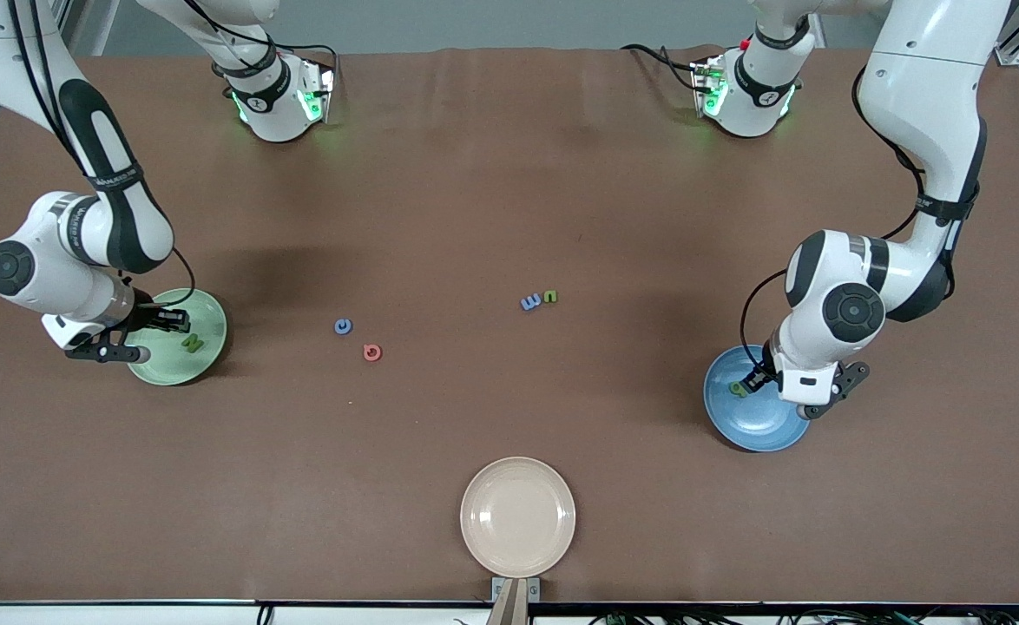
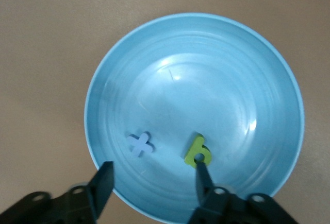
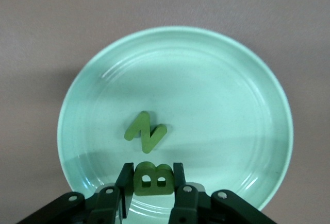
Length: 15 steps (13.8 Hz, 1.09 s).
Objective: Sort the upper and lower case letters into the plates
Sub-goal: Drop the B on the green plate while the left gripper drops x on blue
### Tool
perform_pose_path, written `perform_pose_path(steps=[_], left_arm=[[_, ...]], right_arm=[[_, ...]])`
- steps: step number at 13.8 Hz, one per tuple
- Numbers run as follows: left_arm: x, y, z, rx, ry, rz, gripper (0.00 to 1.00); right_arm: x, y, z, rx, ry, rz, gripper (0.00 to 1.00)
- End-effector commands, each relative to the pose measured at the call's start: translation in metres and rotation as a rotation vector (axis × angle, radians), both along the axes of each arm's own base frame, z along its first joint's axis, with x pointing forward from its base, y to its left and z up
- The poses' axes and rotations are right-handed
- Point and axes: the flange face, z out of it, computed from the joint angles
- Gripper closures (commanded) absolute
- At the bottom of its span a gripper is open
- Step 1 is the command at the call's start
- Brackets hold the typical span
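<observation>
Mint green plate (image 1: 181,375) toward the right arm's end of the table; dark green N (image 3: 145,132) lying flat in it. Right gripper (image 3: 150,193) low over that plate's rim, fingers pinched on a dark green B (image 3: 152,178), held flat above the plate, beside the N.

Blue plate (image 1: 757,425) toward the left arm's end. Inside: pale lavender x (image 2: 139,144) and yellow-green b (image 2: 197,151), lying flat, apart from each other. Left gripper (image 2: 154,183) over the plate's edge, fingers spread wide, holding nothing; one fingertip (image 2: 201,175) just beside the b.

On bare table between the plates: blue e (image 1: 343,326), red G (image 1: 372,351) just nearer the camera; farther along, blue E (image 1: 530,302) touching a small green n (image 1: 550,297).

Cream plate (image 1: 518,516) at the table edge nearest the camera, nothing in it.
</observation>
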Motion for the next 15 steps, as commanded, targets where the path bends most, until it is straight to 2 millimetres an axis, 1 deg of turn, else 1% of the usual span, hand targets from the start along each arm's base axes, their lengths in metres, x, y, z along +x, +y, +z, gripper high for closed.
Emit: perform_pose_path(steps=[1, 3, 4, 5, 6, 8, 9, 10, 11, 12, 13, 15], left_arm=[[-0.003, -0.011, 0.007, 0.005, -0.014, -0.022, 0.0], [-0.016, -0.056, 0.005, 0.006, 0.003, -0.023, 0.0], [-0.024, -0.084, 0.007, 0.006, 0.001, 0.002, 0.0], [-0.033, -0.11, 0.009, 0.005, -0.011, 0.055, 0.0], [-0.04, -0.133, 0.018, 0.0, -0.036, 0.128, 0.0], [-0.05, -0.158, 0.035, -0.017, -0.066, 0.245, 0.0], [-0.056, -0.172, 0.037, -0.031, -0.069, 0.307, 0.0], [-0.058, -0.178, 0.035, -0.035, -0.068, 0.385, 0.0], [-0.059, -0.179, 0.036, -0.036, -0.075, 0.462, 0.0], [-0.06, -0.183, 0.037, -0.039, -0.079, 0.531, 0.0], [-0.064, -0.191, 0.033, -0.04, -0.073, 0.577, 0.0], [-0.07, -0.199, 0.03, -0.043, -0.064, 0.617, 0.0]], right_arm=[[-0.01, 0.001, -0.004, 0.002, 0.001, 0.01, 0.78], [-0.01, 0.001, -0.011, 0.002, 0.002, 0.01, 0.77], [-0.012, 0.001, -0.014, 0.002, 0.003, 0.011, 0.76], [-0.012, 0.001, -0.016, 0.001, 0.002, 0.012, 0.75], [-0.012, 0.002, -0.02, 0.001, 0.0, 0.012, 0.73], [-0.014, 0.003, -0.028, 0.002, 0.001, 0.013, 0.73], [-0.015, 0.004, -0.029, 0.002, 0.001, 0.014, 0.7], [-0.014, 0.007, -0.028, 0.002, 0.004, 0.02, 0.49], [-0.012, 0.011, -0.024, 0.001, 0.003, 0.028, 0.12], [-0.009, 0.019, -0.016, 0.003, 0.001, 0.043, 0.0], [-0.001, 0.032, 0.005, 0.002, 0.001, 0.066, 0.0], [0.009, 0.066, 0.039, 0.008, 0.05, 0.114, 0.0]])
